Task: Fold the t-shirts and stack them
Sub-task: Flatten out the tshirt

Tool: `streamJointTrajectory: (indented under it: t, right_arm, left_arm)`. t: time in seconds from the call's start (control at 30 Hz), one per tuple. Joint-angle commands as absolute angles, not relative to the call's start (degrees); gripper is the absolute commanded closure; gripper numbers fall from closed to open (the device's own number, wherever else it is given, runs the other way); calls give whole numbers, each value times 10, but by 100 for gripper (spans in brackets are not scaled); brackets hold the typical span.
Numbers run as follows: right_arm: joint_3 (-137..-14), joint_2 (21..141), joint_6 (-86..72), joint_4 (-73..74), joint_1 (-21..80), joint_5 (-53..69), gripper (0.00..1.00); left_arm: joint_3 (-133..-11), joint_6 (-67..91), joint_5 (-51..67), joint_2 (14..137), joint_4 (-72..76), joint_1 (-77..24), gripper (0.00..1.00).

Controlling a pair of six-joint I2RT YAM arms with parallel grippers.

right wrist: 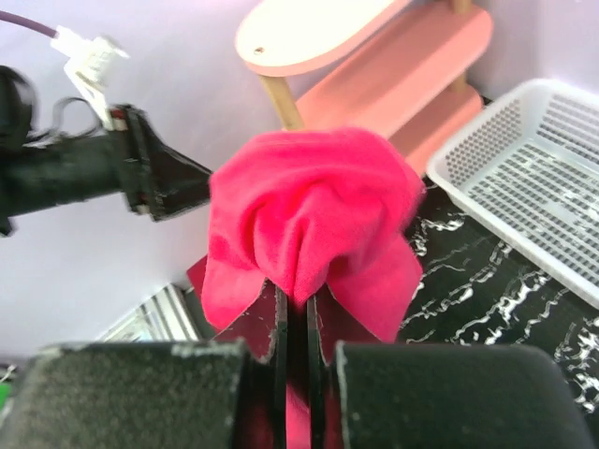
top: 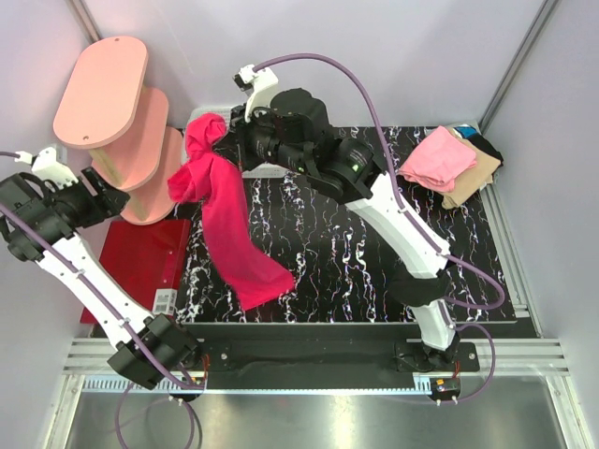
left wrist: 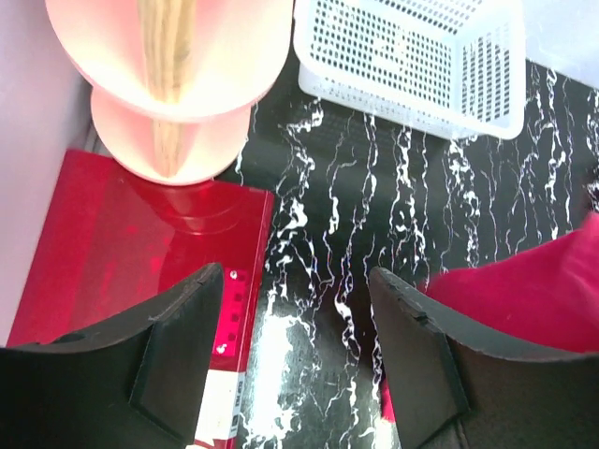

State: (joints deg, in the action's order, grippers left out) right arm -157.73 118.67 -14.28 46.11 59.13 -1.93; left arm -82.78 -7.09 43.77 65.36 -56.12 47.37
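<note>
The right gripper (right wrist: 295, 304) pinches the red shirt (right wrist: 309, 215) tight.
It holds one end high, upper left in the top view, so the rest hangs to the table (top: 346, 271) and can be spread flat. The left gripper (left wrist: 295, 281) sits spread wide, holding nothing.

Right hand (right wrist: 296, 304) clamped, seemingly high; left hand (left wrist: 295, 281) spread

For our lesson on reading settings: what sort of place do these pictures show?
Probably a robotics lab test cell: white left arm and white right arm bolted beside a silver metal rail, plain pale walls boxing in a black marbled tabletop, the right pincer gripping a bright magenta-red cloth t-shirt.
</note>
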Motion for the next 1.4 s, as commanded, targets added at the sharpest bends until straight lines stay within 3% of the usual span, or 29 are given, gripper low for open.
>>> streamJointTrajectory:
  t: [0.0, 0.17, 0.33, 0.77, 1.07, 1.27, 1.37]
  right_arm:
    - [-1603, 1180, -139, 435, 587, 30, 100]
    - [-1623, 1174, -119, 402, 575, 17, 100]
    - [-1618, 1190, -192, 348, 514, 92, 100]
    - [-1637, 1259, -316, 206, 492, 235, 100]
    - [-1623, 1230, -303, 179, 486, 280, 100]
    - [-1496, 1125, -272, 295, 442, 178, 100]
    - [-1310, 1013, -228, 306, 438, 50, 100]
  left_arm:
    - [-799, -101, 493, 646, -570, 478, 32]
    - [-792, -102, 505, 653, -570, 478, 32]
    - [-784, -104, 518, 644, -577, 478, 32]
    - [-747, -126, 528, 617, -593, 476, 31]
    - [-720, -127, 532, 605, -594, 476, 31]
    - [-725, -121, 535, 606, -595, 470, 31]
    - [-736, -118, 539, 610, -594, 466, 31]
